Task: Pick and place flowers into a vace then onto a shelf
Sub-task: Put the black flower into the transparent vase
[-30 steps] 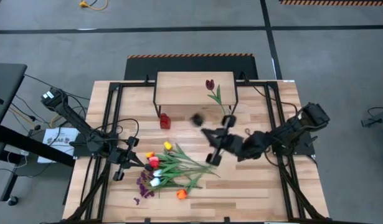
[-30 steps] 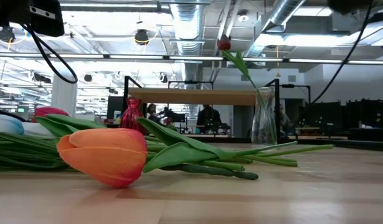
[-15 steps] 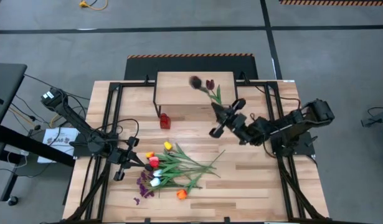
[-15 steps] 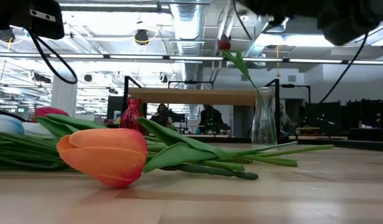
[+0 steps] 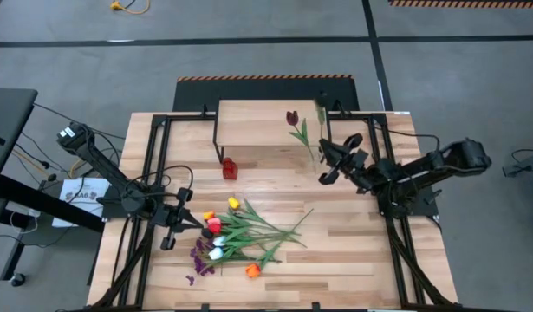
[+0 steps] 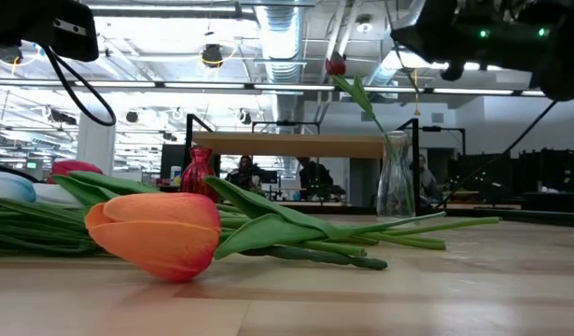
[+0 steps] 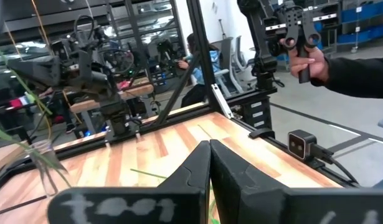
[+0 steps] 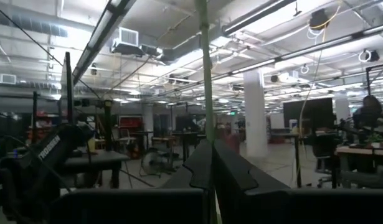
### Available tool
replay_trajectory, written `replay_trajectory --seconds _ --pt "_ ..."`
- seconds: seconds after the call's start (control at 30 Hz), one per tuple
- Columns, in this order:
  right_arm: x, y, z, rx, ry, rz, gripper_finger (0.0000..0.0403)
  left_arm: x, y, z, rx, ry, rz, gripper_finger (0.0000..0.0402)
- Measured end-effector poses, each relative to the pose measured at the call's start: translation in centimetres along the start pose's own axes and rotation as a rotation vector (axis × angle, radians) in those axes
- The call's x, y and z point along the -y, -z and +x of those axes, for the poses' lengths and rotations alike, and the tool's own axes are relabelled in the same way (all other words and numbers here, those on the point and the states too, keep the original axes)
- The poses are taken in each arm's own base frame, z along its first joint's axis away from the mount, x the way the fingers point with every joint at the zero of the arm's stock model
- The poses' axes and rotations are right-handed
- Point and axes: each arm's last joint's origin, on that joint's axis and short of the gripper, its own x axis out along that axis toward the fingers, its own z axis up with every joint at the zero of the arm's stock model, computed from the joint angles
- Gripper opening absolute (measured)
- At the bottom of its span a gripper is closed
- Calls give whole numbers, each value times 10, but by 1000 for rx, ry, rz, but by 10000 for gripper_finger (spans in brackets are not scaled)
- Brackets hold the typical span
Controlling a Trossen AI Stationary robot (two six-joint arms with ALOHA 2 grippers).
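The flowers (image 5: 240,234) lie in a loose bunch on the table at the near left, an orange tulip (image 6: 156,233) nearest the front edge. My left gripper (image 5: 173,232) is shut just left of the bunch and touches none of them. A clear glass vase (image 6: 396,177) holding a dark maroon tulip (image 5: 292,117) stands on the table by the shelf (image 5: 257,121). My right gripper (image 5: 325,166) hovers beside that vase, shut on a single flower stem (image 5: 321,117). My right gripper pinches a thin green stem (image 8: 205,124) between its two fingers, which lie across it. The stem runs on past the fingers toward the table's far side and is lifted clear of the table. How far along the stem the hold is cannot be seen.
A small red vase (image 5: 229,167) stands on the table at the shelf's front left. Black frame rails (image 5: 158,156) run along both sides of the table. Beyond the table a person's hand (image 7: 309,59) holds a controller.
My right gripper has swept from over the middle of the table toward the far right and sunk a little, ending beside the glass vase. The flower it carries has swung with it, its head going from above the table to past the shelf's right end.
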Motion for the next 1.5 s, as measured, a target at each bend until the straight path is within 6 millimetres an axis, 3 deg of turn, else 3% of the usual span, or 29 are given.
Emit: replay_trajectory --seconds 0.3,0.8,1.5 --pt "15 4 7 27 -40 67 0 0 0 0 0 1 0 0" --pt "5 35 25 -87 -31 37 0 0 1 0 -7 10 4 0" --pt "17 43 30 -135 26 72 0 0 1 0 -5 10 11 0"
